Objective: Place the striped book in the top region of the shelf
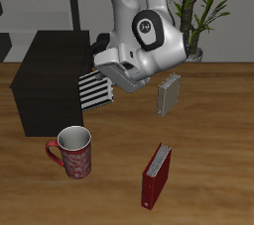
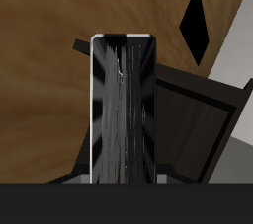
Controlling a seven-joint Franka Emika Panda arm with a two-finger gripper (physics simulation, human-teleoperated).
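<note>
Standing nearest the table's (image 1: 223, 160) front edge was a dark red book (image 1: 155, 176), upright on the wood with its pale page edge showing. Beside it, a little farther back, sat a red patterned mug (image 1: 73, 153) with its handle turned away from the red book; the inside of its mouth showed only a pale hollow, with no contents to be seen.

Farther back, lifted off the tabletop, the striped book (image 1: 95, 89) hung at the open side of the shelf (image 1: 50, 85), its black-and-white bars facing the camera. The gripper (image 1: 106, 80) was closed on the striped book from the side, its fingers partly hidden behind the wrist housing. From the wrist camera the striped book (image 2: 123, 110) filled the middle of the picture as a tall, dark, streaked slab with a pale border, and the shelf (image 2: 198, 119) lay just behind it as black panels.

A plain grey book (image 1: 169, 94) stood on the table just to the right of the gripper, apart from the striped one.

At the back, a potted plant (image 1: 198, 11) rose behind the robot, and a grey metal-framed rack (image 1: 40, 1) stood behind the black shelf.
</note>
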